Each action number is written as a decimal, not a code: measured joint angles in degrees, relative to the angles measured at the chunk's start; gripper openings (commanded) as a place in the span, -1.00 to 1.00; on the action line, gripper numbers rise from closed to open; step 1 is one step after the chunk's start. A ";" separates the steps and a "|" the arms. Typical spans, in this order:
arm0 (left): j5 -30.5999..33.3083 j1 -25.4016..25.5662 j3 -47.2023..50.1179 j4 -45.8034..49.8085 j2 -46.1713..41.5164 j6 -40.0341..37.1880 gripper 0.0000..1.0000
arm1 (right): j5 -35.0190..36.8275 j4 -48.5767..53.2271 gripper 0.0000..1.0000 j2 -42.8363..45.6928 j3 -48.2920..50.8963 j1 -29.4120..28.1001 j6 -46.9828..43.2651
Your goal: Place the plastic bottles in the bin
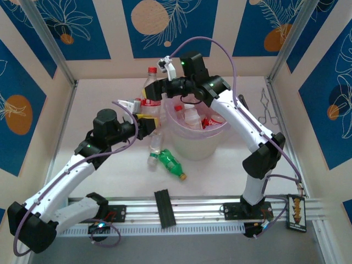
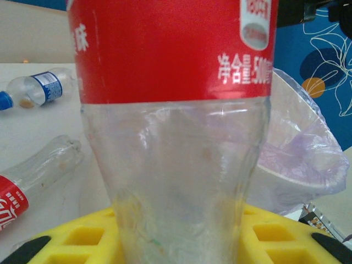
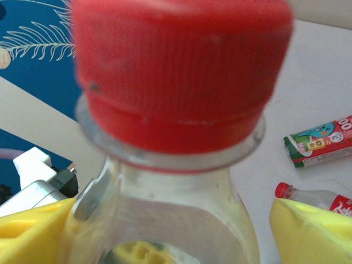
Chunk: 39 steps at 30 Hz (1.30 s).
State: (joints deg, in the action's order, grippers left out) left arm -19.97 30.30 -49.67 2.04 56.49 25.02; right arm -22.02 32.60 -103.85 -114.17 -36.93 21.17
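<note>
Seen from above, the left gripper point(image 1: 142, 114) sat left of the table's point(image 1: 99, 104) middle. Its yellow fingers point(image 2: 82, 239) were pressed against the lower body of a clear red-labelled bottle point(image 1: 149, 105), pinching it just beside the bin's left rim. From the left wrist, that bottle point(image 2: 176, 110) stood upright between the pads, and a blue-labelled bottle point(image 2: 39, 88) lay on the table far to its left.

Toward the near edge, a clear bottle point(image 1: 155, 144) and a green bottle point(image 1: 169, 163) with a yellow cap lay on the table just beside the bin's near-left wall.

The right gripper point(image 1: 160, 82) reached past the bin's far-left rim. Its yellow fingers point(image 3: 33, 231) were closing around a red-capped bottle point(image 1: 152, 80) at the shoulder, cap up point(image 3: 176, 77).

The bin point(image 1: 195, 146), a cream bucket lined with a pinkish bag, stood at the table's middle with several bottles point(image 1: 190, 116) inside.

Metal tongs point(image 1: 267, 107) lay near the table's right edge.
</note>
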 measured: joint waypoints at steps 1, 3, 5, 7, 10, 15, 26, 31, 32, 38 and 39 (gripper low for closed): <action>0.00 0.00 0.00 0.04 0.00 0.00 -0.47 | -0.17 0.00 0.49 -0.09 0.00 -0.02 -0.02; 0.02 0.00 0.00 0.04 0.28 0.00 -0.42 | -0.57 -0.04 0.41 -0.20 -0.09 -0.15 0.04; 0.04 0.00 0.00 0.09 0.37 0.00 -0.26 | -0.52 -0.04 0.38 -0.22 -0.11 -0.22 0.17; 0.02 0.00 0.00 0.07 0.37 -0.02 0.11 | -0.55 -0.02 0.36 -0.24 -0.17 -0.20 0.15; 0.00 0.04 0.02 0.02 0.28 -0.26 0.52 | -0.52 0.00 0.31 -0.24 -0.22 -0.20 0.11; 0.79 0.22 0.02 0.04 -1.60 -1.22 1.00 | -0.44 -0.44 0.24 -0.24 -0.31 0.22 -0.07; 2.10 0.22 0.00 0.50 -8.17 -1.79 0.98 | 0.96 -3.69 0.23 3.15 -4.07 6.91 -0.09; 3.08 0.22 -0.76 0.48 -5.40 -2.69 0.82 | 1.95 -5.40 0.20 10.36 -2.64 13.00 -0.09; 3.08 0.22 -1.14 0.44 -4.15 -2.67 0.78 | 2.12 -5.75 0.20 12.59 -1.55 14.71 -0.09; 2.51 0.24 -7.39 -0.26 6.75 -2.89 0.62 | 3.17 -4.74 -0.01 21.44 4.07 22.60 -1.68; 2.16 0.24 -8.46 -0.87 8.79 -2.82 0.60 | 3.34 -3.82 0.00 21.97 4.74 23.23 -2.36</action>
State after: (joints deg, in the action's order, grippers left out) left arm -17.80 30.55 -58.13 1.17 65.28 22.20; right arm -18.68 28.77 -81.89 -109.43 -13.69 18.81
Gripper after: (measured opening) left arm 0.817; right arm 0.593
